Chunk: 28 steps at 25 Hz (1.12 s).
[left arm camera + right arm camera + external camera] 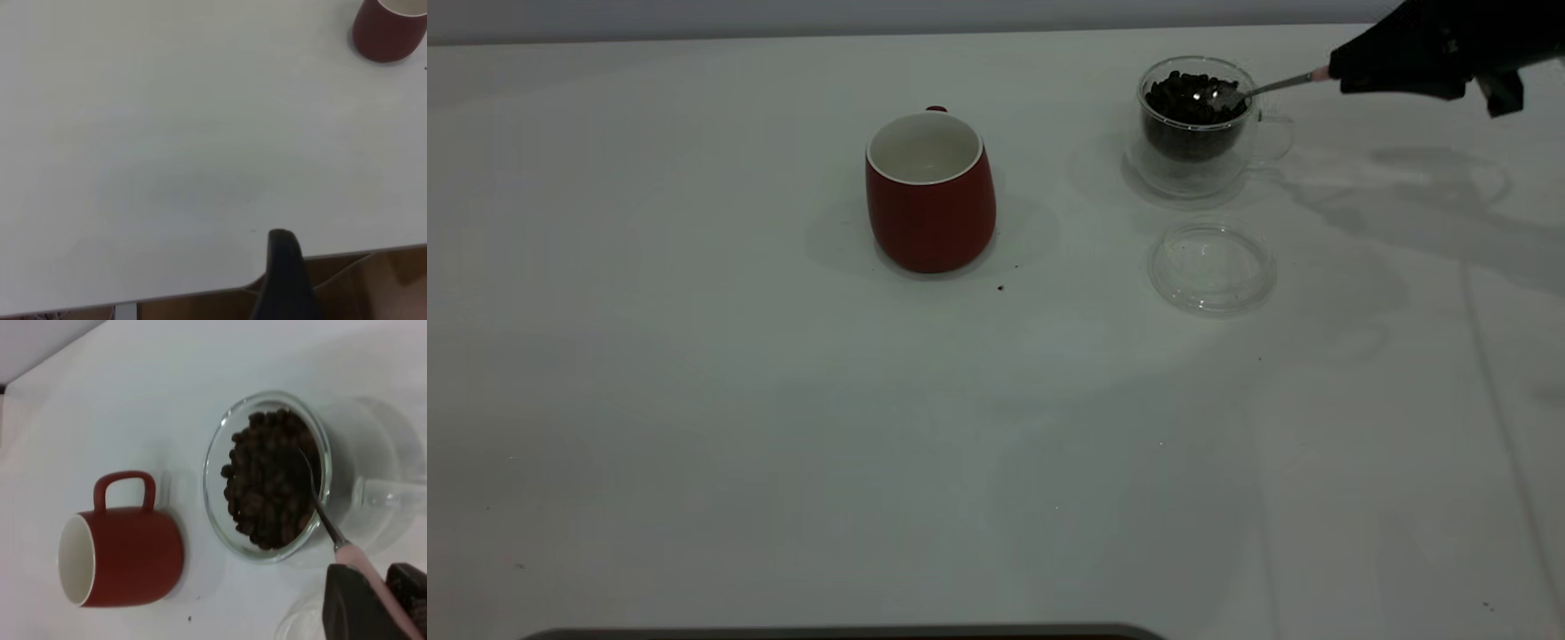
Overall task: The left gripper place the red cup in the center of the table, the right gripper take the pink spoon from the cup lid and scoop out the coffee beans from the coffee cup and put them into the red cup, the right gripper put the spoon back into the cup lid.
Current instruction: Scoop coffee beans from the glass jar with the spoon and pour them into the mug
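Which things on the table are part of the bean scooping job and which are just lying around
In use: right gripper, pink spoon, coffee beans, coffee cup, red cup, cup lid.
Lying about: one dark crumb by the red cup.

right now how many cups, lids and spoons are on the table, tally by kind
Cups: 2, the red cup and the coffee cup holding the coffee beans
Lids: 1, the cup lid, nothing on it
Spoons: 1, the pink spoon, held by the right gripper with its bowl in the beans
Total: 4
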Each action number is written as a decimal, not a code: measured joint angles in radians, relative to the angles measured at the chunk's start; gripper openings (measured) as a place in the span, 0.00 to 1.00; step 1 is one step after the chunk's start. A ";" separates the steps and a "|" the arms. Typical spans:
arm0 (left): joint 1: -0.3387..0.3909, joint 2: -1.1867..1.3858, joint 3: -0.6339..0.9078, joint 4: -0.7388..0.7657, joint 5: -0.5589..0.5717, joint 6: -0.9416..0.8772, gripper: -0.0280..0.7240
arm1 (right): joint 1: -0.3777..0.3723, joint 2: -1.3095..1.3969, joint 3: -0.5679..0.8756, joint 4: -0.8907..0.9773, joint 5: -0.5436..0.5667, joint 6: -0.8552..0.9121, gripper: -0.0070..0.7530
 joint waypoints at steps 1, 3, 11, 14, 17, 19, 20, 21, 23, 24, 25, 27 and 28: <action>0.000 0.000 0.000 0.000 0.000 0.000 0.82 | 0.003 0.003 0.000 0.000 0.003 0.002 0.14; 0.000 0.000 0.000 0.000 0.000 0.000 0.82 | 0.006 0.006 0.000 0.004 0.018 0.003 0.14; 0.000 0.000 0.000 0.000 0.000 0.000 0.82 | 0.007 0.019 0.000 0.009 0.047 0.079 0.14; 0.000 0.000 0.000 0.000 0.000 0.000 0.82 | 0.004 0.045 0.000 0.028 0.062 0.106 0.14; 0.000 0.000 0.000 0.000 0.000 0.000 0.82 | -0.006 0.067 0.000 0.056 0.082 0.128 0.14; 0.000 0.000 0.000 0.000 0.000 0.000 0.82 | -0.014 0.070 0.000 0.071 0.089 0.133 0.14; 0.000 0.000 0.000 0.000 0.000 0.000 0.82 | -0.017 0.070 0.000 0.077 0.090 0.133 0.14; 0.000 0.000 0.000 0.000 0.000 0.000 0.82 | -0.019 0.070 0.000 0.086 0.093 0.135 0.14; 0.000 0.000 0.000 0.000 0.000 0.000 0.82 | -0.026 0.070 0.000 0.101 0.099 0.135 0.14; 0.000 0.000 0.000 0.000 0.000 0.000 0.82 | -0.026 0.070 0.000 0.103 0.101 0.135 0.14; 0.000 0.000 0.000 0.000 0.000 0.000 0.82 | -0.027 0.068 0.000 0.103 0.101 0.135 0.14; 0.000 0.000 0.000 0.000 0.000 0.000 0.82 | -0.029 0.063 0.000 0.095 0.104 0.135 0.14; 0.000 0.000 0.000 0.000 0.000 0.000 0.82 | -0.031 0.057 0.000 0.089 0.105 0.135 0.14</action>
